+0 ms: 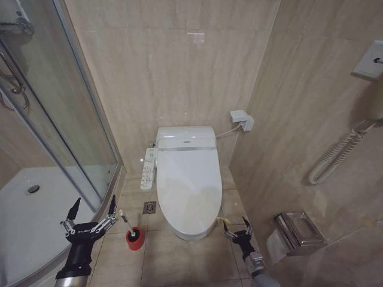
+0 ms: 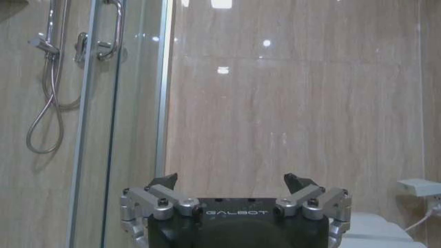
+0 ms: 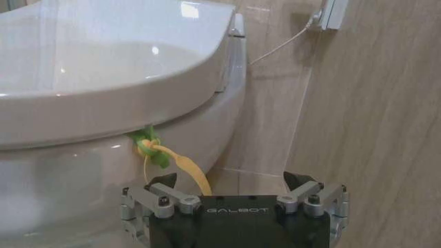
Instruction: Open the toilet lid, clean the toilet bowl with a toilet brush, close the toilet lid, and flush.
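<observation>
The toilet lid (image 1: 187, 179) lies shut over the toilet bowl (image 1: 190, 232), with the button panel (image 1: 148, 169) at its side. A yellow-green strap loop (image 1: 222, 220) hangs at the lid's front right edge. My right gripper (image 1: 236, 226) is open low beside it. In the right wrist view the strap (image 3: 154, 149) dangles from the lid (image 3: 103, 62) down between the spread fingers of the right gripper (image 3: 230, 180). The toilet brush (image 1: 127, 222) stands in a red holder cup (image 1: 135, 238), its bristle head hidden. My left gripper (image 1: 94, 206) hovers open just left of it, its fingertips (image 2: 164, 181) pointing at the wall.
A glass shower door (image 1: 72, 119) and shower tray (image 1: 36, 221) close off the left. A floor drain (image 1: 149, 207) sits between brush and bowl. On the right wall hang a metal paper holder (image 1: 297, 232) and a coiled hose (image 1: 335, 156). A wall socket (image 1: 242, 119) is behind the toilet.
</observation>
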Controlling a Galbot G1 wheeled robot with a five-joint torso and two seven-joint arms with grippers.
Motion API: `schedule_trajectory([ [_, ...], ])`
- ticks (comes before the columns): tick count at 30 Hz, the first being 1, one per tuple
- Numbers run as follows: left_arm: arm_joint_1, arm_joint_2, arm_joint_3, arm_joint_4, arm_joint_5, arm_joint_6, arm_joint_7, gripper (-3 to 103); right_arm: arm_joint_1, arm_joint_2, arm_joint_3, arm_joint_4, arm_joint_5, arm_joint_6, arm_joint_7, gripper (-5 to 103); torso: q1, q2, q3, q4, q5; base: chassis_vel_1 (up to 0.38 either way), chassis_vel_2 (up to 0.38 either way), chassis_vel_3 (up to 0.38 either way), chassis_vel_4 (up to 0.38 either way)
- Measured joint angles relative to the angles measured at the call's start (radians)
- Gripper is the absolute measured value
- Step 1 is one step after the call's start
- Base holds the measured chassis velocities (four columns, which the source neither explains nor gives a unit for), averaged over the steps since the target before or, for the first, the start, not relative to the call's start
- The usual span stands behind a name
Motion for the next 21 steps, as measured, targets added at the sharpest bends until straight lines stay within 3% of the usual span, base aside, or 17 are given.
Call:
schedule_trajectory([
  [16, 0.0, 0.0, 0.0, 0.0, 0.0, 0.0, 0.0, 100, 0.007, 0.007, 0.002, -0.005, -0.014, 0.022, 0.012, 102, 0.0, 0.0, 0.0, 0.0001, 0.0, 0.0, 0.0, 0.0, 0.0],
  [17, 0.0, 0.0, 0.0, 0.0, 0.0, 0.0, 0.0, 100, 0.004, 0.005, 0.002, -0.005, -0.014, 0.028, 0.012, 77, 0.0, 0.0, 0.0, 0.0001, 0.0, 0.0, 0.0, 0.0, 0.0],
  [21, 0.0, 0.0, 0.0, 0.0, 0.0, 0.0, 0.0, 100, -0.007, 0.0, 0.004, 0.002, -0.014, 0.035, 0.02, 77, 0.0, 0.0, 0.0, 0.0, 0.0, 0.0, 0.0, 0.0, 0.0],
])
